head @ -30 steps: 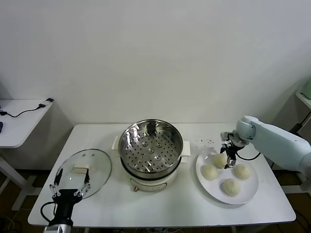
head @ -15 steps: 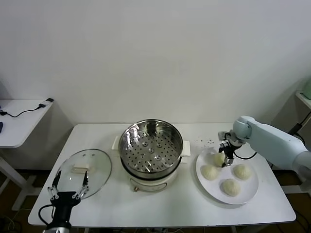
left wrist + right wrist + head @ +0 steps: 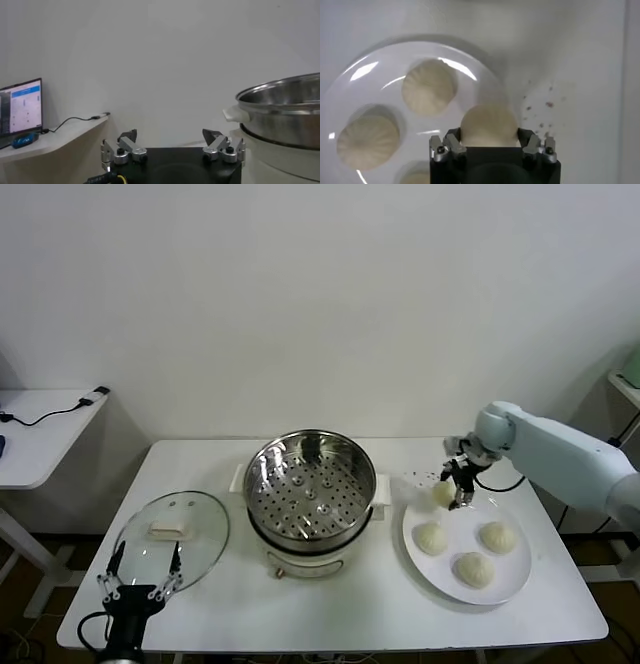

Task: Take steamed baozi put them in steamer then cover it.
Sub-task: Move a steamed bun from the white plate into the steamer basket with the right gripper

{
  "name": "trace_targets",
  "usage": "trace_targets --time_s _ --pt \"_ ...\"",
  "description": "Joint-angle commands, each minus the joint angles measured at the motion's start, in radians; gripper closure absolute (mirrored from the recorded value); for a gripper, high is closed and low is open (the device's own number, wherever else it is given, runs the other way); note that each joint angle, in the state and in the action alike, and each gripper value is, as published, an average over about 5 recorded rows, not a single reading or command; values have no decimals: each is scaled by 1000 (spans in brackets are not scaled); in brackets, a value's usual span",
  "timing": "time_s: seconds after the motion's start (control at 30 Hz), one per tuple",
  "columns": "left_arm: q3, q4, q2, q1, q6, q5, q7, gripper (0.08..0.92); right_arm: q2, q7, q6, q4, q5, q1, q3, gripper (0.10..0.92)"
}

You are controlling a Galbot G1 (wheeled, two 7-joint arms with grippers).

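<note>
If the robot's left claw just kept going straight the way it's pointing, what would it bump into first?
Probably nothing nearby. The open left gripper aims past the steamer, which sits off to one side in its wrist view, toward the bare wall. Depth is hard to judge, but the way looks free until the wall.

Plain white wall (image 3: pixel 320 294) fills the back, evenly lit, no marks on it. White rectangular work table (image 3: pixel 330 614) stands against it, with a patch of small dark specks (image 3: pixel 425 477) on its top toward the rear right. A second white side table (image 3: pixel 40 434) stands at far left, apart from the work table, on white legs (image 3: pixel 25 554); a black cable (image 3: pixel 50 416) runs across its top to a small dark plug or device (image 3: pixel 100 391) at its back edge. The left wrist view shows a lit screen (image 3: pixel 20 110) on that side table. At the far right edge, part of a white shelf (image 3: pixel 625 389), possibly holding something pale green, too cropped to tell. Floor dark brown.
</note>
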Motion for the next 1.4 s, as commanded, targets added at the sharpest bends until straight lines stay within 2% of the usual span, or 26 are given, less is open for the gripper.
trace_targets --time_s 0.03,0.3,0.57,0.77,1.0,1.4 --pt "1 -8 0 7 3 -3 -3 177 61 -25 178 47 37 274 -173 306" --pt "2 -14 0 11 10 -6 -2 177 258 -59 392 69 -25 414 -161 304" --pt "1 -7 2 18 9 -10 -2 177 425 -59 563 124 -239 385 -71 302" --pt "-1 -3 4 20 8 -13 -1 177 473 -41 617 186 -417 288 -23 296" --pt "-2 -1 4 17 11 -11 0 177 504 -20 670 157 -634 116 45 296" --pt "-4 10 4 10 14 -12 -1 177 536 -11 682 70 -793 -26 106 296"
